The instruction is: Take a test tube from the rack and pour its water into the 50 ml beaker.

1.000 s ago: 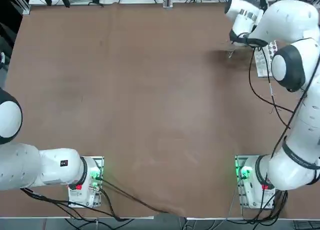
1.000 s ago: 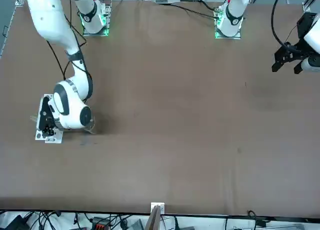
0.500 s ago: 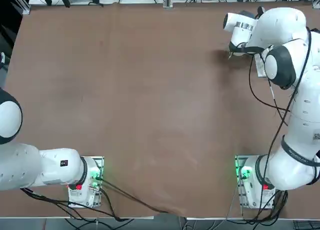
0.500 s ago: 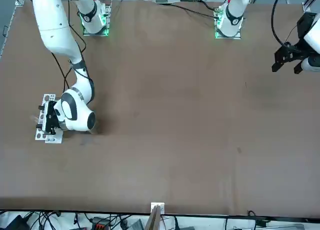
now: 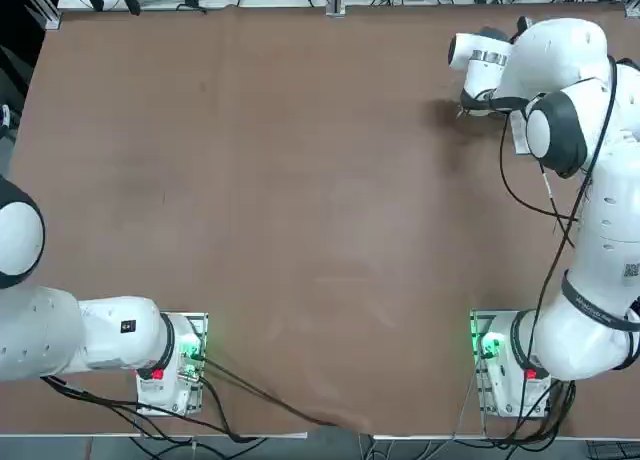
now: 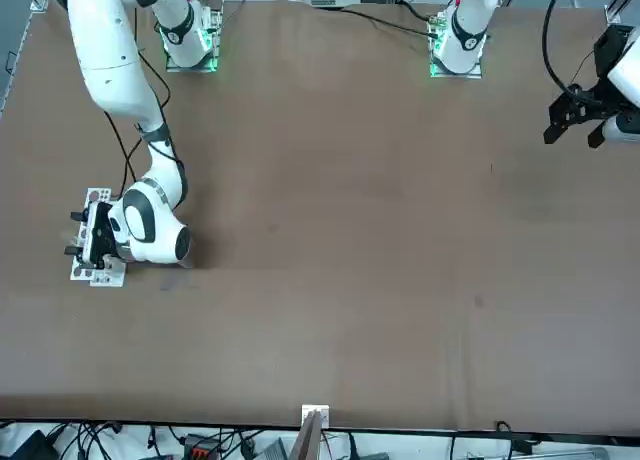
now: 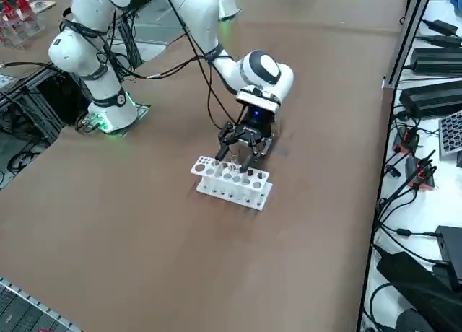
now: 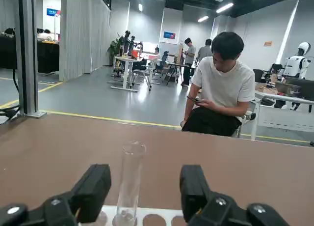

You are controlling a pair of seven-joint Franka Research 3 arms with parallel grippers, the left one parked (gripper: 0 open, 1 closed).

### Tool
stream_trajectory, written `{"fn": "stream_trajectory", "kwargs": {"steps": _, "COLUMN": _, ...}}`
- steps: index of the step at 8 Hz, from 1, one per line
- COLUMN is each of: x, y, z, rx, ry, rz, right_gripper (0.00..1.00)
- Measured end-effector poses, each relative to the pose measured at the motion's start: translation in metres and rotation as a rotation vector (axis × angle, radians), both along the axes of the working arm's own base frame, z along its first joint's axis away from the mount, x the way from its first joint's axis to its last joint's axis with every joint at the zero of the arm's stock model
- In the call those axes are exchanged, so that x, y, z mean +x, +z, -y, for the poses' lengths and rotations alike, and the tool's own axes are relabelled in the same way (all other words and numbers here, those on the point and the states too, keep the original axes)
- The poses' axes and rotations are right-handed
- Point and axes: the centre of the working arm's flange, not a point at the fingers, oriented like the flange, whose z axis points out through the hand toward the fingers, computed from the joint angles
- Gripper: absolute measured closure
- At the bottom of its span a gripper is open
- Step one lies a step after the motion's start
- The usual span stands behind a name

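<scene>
Ref. point: rack (image 7: 229,195), white, w/ rows of round holes, on table (image 7: 166,245). Positions below run from rack outward.

1. In rack: test tube (image 8: 130,179), clear glass, approx. upright, lower end at a hole. Water level: cannot tell.
2. At rack, just above: right gripper (image 8: 145,186). State: open, starting to close; fingers spread either side of tube w/ a gap at each, nothing grasped. Tube is nearer one finger than the other.
3. Above rack: right arm (image 7: 260,76), bent down to it; blk. cables (image 7: 209,94) hang alongside.
4. Well apart from rack, same table: arm base (image 7: 112,119), green light lit.
5. Beyond rack, past table edge: seated person (image 8: 223,83), wht. T-shirt, head bowed, phone (image 8: 194,99) in hand. Farther back from rack: standing people near desks, plus a grey curtain (image 8: 83,34).
</scene>
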Motion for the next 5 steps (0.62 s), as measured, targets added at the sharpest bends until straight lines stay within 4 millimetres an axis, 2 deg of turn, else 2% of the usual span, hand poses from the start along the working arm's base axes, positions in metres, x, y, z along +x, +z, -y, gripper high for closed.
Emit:
{"fn": "stream_trajectory", "kwargs": {"steps": 2, "x": 0.0002, "y": -0.0039, "z": 0.0033, "rx": -0.017, "ry": -0.002, "rz": 0.045, "right_gripper": 0.22}}
{"fn": "stream_trajectory", "kwargs": {"steps": 5, "x": -0.0004, "y": -0.0093, "z": 0.0105, "rx": -0.038, "ry": -0.014, "rz": 0.134, "right_gripper": 0.24}}
